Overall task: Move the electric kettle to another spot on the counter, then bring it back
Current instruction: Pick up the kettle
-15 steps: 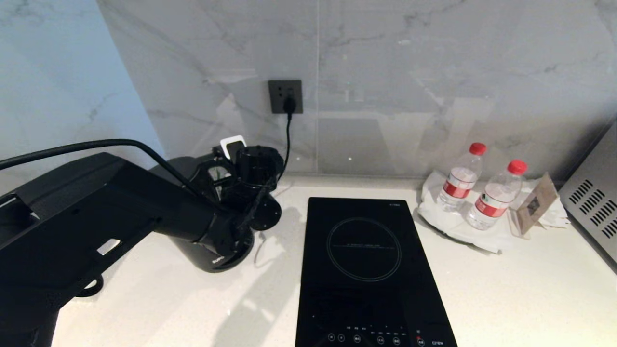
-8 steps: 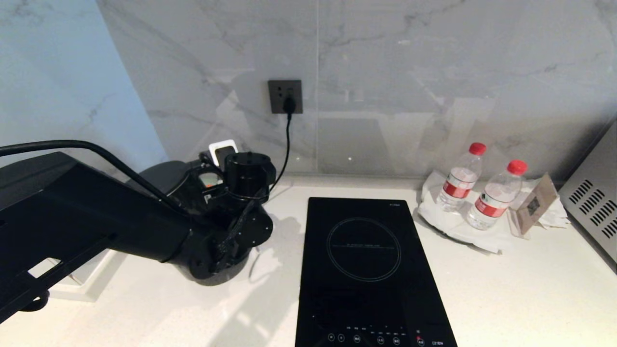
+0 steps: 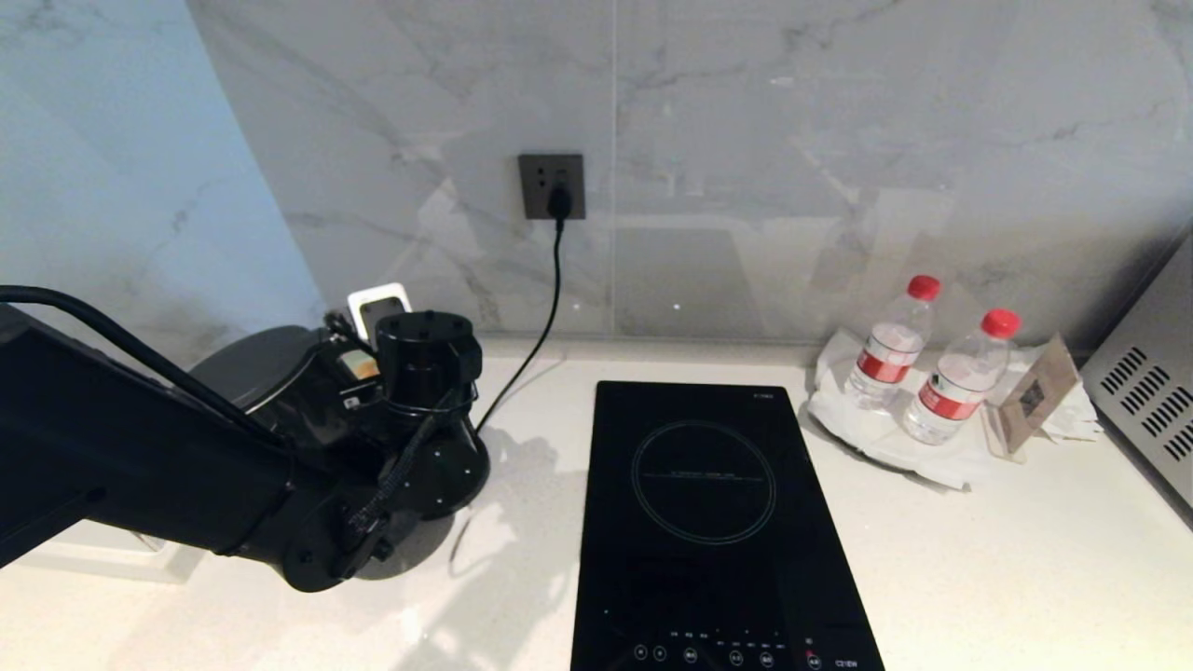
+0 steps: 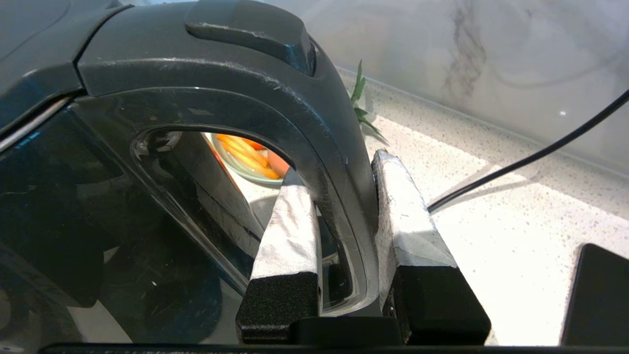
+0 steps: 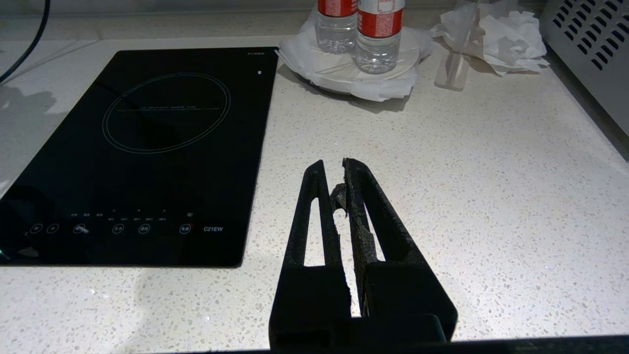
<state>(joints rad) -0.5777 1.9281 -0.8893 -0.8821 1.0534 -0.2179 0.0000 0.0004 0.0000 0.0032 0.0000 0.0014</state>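
Item: glossy black electric jug kettle (image 3: 247, 373) with flat dark-grey round lid and big black loop handle (image 4: 295, 123). Location: at about 9 o'clock in the head view, near the back wall, largely hidden behind the left arm; whether its foot rests on the counter cannot be told.

Item: left gripper (image 4: 344, 211), pale-padded fingers (image 4: 290, 231). State: clamped narrowly on the kettle's loop handle, one finger inside the loop, the other on its outer face, both touching it.

Item: right gripper (image 5: 339, 196), black open-frame fingers. State: closed, tips together, holding nothing; it hangs over bare counter beside the hob's near right corner.

Item: white, finely speckled stone counter (image 3: 979, 559). Carries the hob, bottles and card stand.

Item: black glass induction hob (image 3: 708, 522) with one ring marking. Location: centre to 6 o'clock in the head view, lying flat on the counter, apart from the kettle.

Item: dark grey wall socket (image 3: 552, 186) with black cord (image 3: 545, 308). Location: 12 o'clock on the marble wall; the cord runs down to the counter toward the kettle side.

Item: two clear plastic water bottles with red caps and red labels (image 3: 890, 345). Location: 3 o'clock, upright, side by side on white paper (image 3: 885, 433).

Item: small brown card stand (image 3: 1030, 396). Location: just beside the bottles, toward the steel appliance (image 3: 1151, 382) at the right edge.

Item: bowl of orange pieces (image 4: 245, 157). Seen through the handle loop in the left wrist view.
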